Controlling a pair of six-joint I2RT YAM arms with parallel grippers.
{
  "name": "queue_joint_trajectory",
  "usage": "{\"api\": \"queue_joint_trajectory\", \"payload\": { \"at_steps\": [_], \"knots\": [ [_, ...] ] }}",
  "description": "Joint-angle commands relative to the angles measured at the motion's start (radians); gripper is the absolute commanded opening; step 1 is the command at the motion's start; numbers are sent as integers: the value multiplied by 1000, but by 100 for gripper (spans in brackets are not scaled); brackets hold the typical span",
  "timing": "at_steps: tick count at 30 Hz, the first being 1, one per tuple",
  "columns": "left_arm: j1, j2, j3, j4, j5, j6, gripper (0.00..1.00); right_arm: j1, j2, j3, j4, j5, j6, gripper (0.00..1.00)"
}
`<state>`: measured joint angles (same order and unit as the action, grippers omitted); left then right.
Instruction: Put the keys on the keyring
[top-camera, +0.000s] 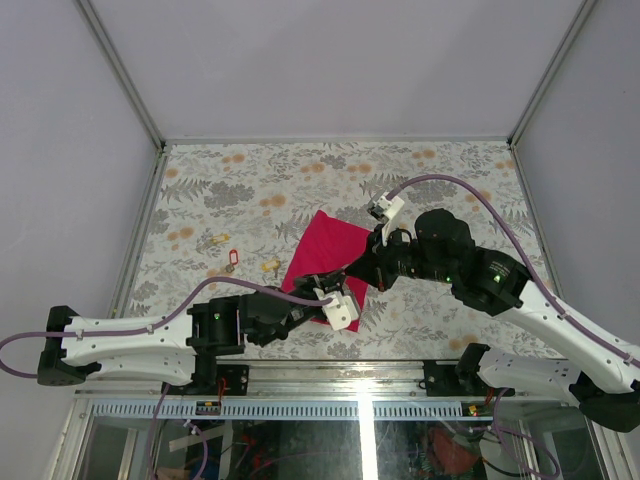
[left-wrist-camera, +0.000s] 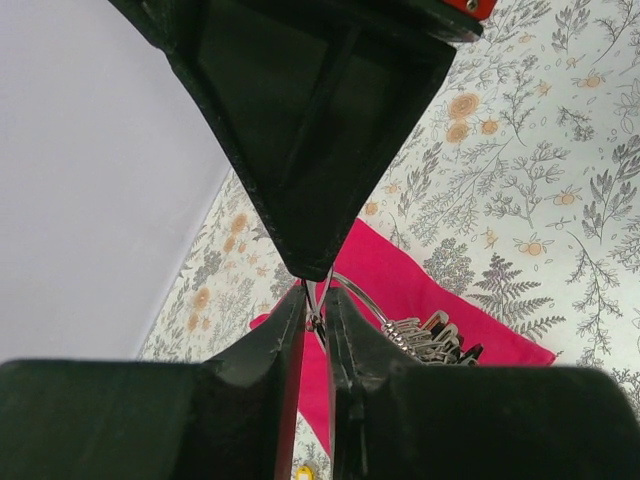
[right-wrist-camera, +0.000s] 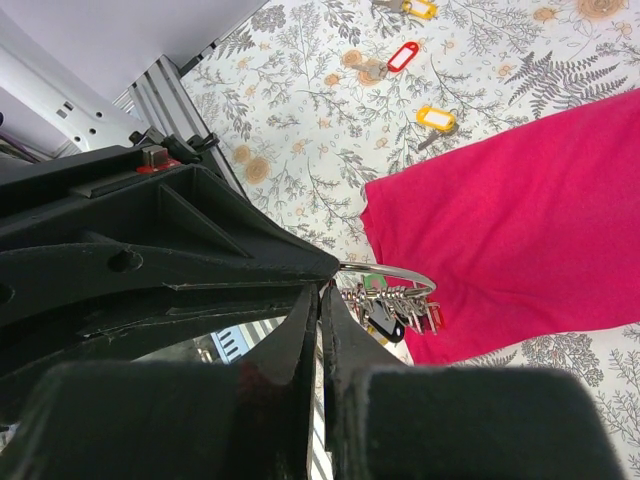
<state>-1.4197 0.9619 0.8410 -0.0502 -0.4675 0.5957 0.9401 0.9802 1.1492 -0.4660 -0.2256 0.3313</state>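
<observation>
Fingers (left-wrist-camera: 285, 350) of the left gripper (left-wrist-camera: 316, 300) are covering the near arc of the keyring (left-wrist-camera: 362, 297), and the bunch of keys (left-wrist-camera: 430, 340) on it is sitting half hidden behind the right-hand finger. Seen from overhead, that gripper and the right gripper (right-wrist-camera: 320, 295) are crowding over the ring, leaving it impossible to pick out. The loose keys (top-camera: 232, 260) are showing too small to read, and a yellow-tagged key (right-wrist-camera: 415, 8) is being clipped by the right wrist view's top edge.

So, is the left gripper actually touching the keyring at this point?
Touching. In the left wrist view, the left gripper is slightly open around the keyring, whose thin wire runs in between the fingertips.
</observation>
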Motion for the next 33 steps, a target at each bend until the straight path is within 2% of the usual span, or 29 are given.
{"api": "queue_joint_trajectory", "payload": {
  "at_steps": [1,10,20,27,33],
  "knots": [
    [1,-4,38,118,-60,7,14,4,-9,46,17,-35,3,0],
    [1,-5,37,129,-89,-6,16,3,-12,50,18,-40,8,0],
    [2,-15,25,130,-85,-12,24,4,-26,49,28,-21,14,0],
    [0,-17,23,129,-79,-11,17,3,-30,49,30,-23,22,0],
    [1,-18,22,127,-83,-17,16,4,-39,50,36,-20,23,0]
  ]
}}
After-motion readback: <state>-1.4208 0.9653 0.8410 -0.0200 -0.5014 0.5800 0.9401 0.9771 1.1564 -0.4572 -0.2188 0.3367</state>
